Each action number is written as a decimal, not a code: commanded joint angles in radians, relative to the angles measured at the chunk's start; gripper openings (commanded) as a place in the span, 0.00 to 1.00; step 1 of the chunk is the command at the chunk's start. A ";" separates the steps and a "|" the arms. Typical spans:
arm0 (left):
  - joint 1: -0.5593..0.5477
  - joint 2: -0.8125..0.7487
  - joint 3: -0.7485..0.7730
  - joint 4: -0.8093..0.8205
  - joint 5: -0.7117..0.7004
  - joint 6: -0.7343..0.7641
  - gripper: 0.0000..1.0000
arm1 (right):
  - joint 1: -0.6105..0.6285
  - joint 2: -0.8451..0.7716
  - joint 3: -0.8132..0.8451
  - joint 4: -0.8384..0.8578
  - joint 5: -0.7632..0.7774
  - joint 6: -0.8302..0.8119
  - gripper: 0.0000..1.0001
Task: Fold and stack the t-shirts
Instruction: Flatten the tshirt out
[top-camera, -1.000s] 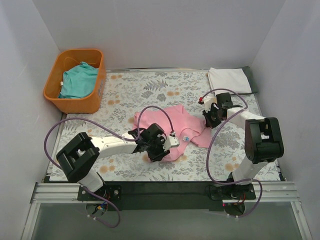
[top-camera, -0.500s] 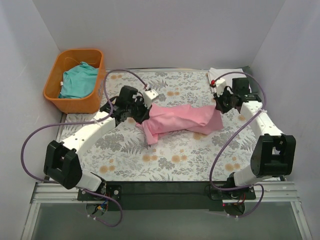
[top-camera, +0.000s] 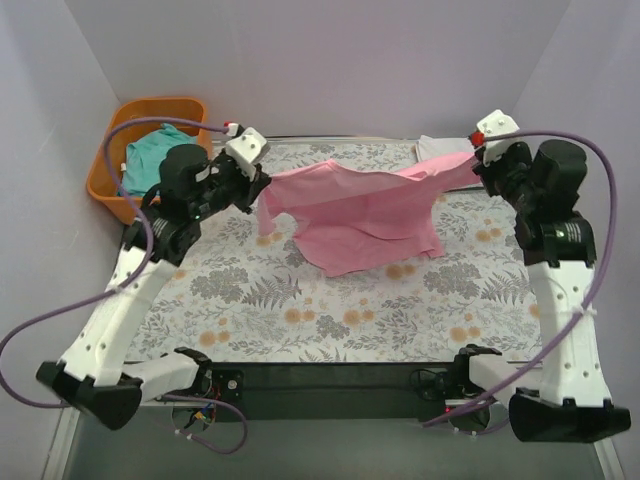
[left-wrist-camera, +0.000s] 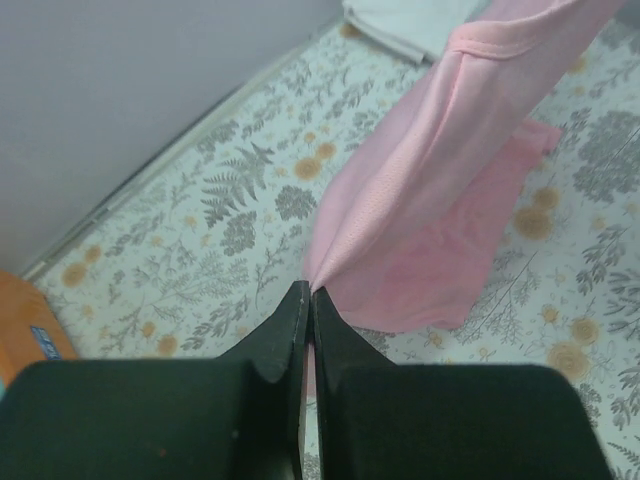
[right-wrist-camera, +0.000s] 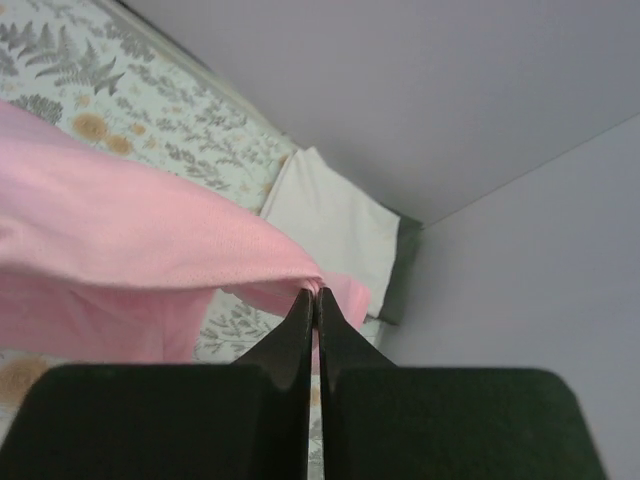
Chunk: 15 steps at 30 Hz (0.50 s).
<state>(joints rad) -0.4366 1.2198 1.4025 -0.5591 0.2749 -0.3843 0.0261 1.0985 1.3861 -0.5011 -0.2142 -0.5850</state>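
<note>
**While both arms are raised, a pink shirt hangs stretched between them**

Where the floral table cloth (top-camera: 300, 300) ends at its far-left corner, an orange basket (top-camera: 150, 102) stands on the cloth, and a teal t-shirt (top-camera: 145, 155) lies crumpled inside it. Next to the right, above the cloth's far-left part, the left gripper (top-camera: 262, 187) is held high. Its wrist camera shows the jaws pressed together on a pinch of pink fabric, with no gap between the black fingers.

From that pinch the pink t-shirt (top-camera: 360, 215) spans the far half of the cloth, its top edge pulled into a shallow sagging line. The body of the shirt drapes down toward the middle of the cloth. Its lower hem seems to rest on the floral print, though the overhead view does not make the contact certain.

Over the cloth's far-right part, the right gripper (top-camera: 478, 160) is clamped on the shirt's other end, fingers tight together around a fold of pink. On the cloth's far-right corner, just behind that gripper, a white t-shirt (top-camera: 435, 148) lies folded flat into a rectangle. A dark strip (right-wrist-camera: 400, 270) shows along its right edge.
</note>
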 joint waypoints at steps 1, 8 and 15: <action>-0.001 -0.195 0.020 -0.025 0.035 -0.030 0.00 | -0.005 -0.147 0.041 0.009 0.073 -0.021 0.01; -0.001 -0.426 0.033 -0.061 0.161 -0.060 0.00 | -0.005 -0.333 0.174 -0.025 0.121 0.014 0.01; 0.010 -0.450 0.214 -0.150 0.129 -0.070 0.00 | -0.005 -0.362 0.405 -0.080 0.102 0.076 0.01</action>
<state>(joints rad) -0.4374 0.7502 1.5703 -0.6292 0.4141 -0.4496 0.0265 0.7269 1.7191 -0.5747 -0.1413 -0.5465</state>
